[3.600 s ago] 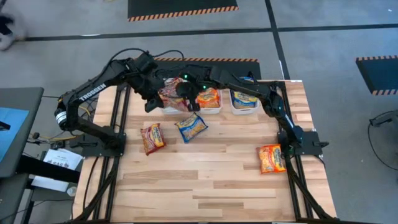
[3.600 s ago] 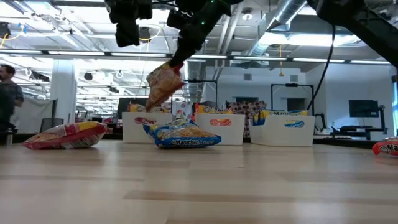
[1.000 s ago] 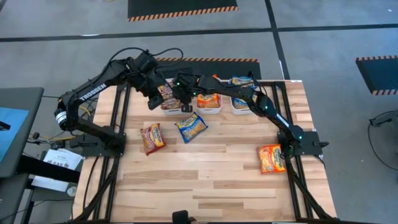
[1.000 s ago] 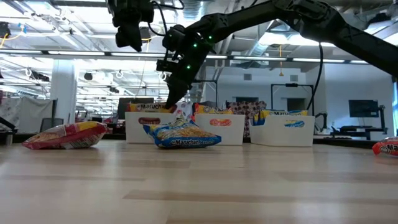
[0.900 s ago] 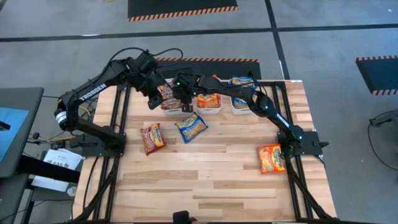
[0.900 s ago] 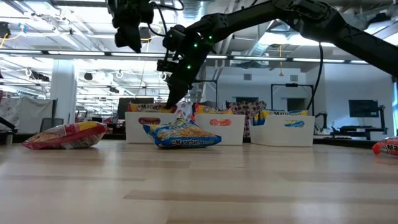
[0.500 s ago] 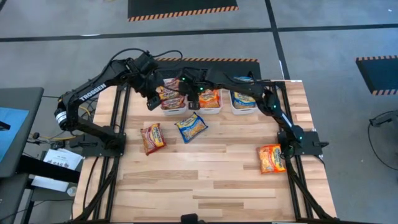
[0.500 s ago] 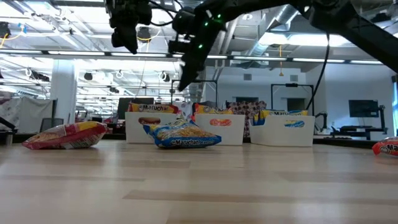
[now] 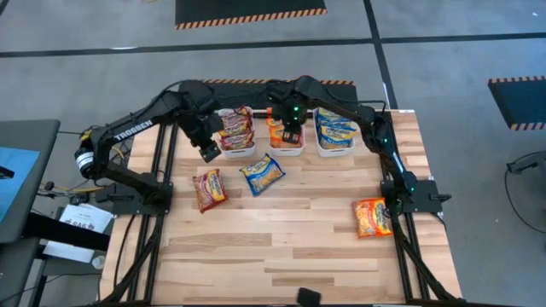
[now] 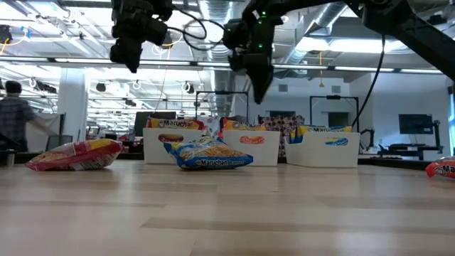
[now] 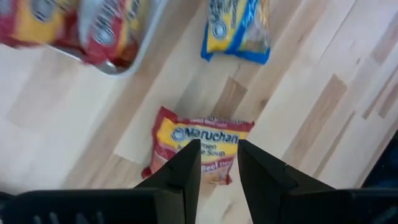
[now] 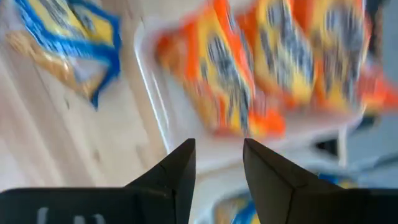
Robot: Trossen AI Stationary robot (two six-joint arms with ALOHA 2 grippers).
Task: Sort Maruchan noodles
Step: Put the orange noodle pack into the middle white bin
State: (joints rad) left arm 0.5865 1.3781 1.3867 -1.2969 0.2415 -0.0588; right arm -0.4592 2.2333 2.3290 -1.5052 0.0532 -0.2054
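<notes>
Three Maruchan noodle packets lie flat on the table: a maroon one (image 9: 209, 188), a blue one (image 9: 263, 173) and an orange one (image 9: 373, 217) by the right edge. More packets fill three white bins at the far side: maroon (image 9: 236, 130), orange (image 9: 286, 136), blue (image 9: 335, 132). My left gripper (image 11: 219, 155) hangs open, high above the table, with the loose maroon packet (image 11: 199, 152) below it and nothing between its fingers. My right gripper (image 12: 219, 155) hangs open and empty above the orange bin (image 12: 249, 68), pointing down.
The bins stand in a row along the far edge, touching or nearly so. The wooden tabletop (image 9: 290, 247) is bare toward the near edge. In the low view a person (image 10: 14, 114) shows far off in the room at the left.
My right gripper has left the maroon packet in the left bin, risen out of it and gone toward the table's right edge, to above the middle bin. My left gripper has sunk a little and come slightly toward the near edge, over the loose maroon packet.
</notes>
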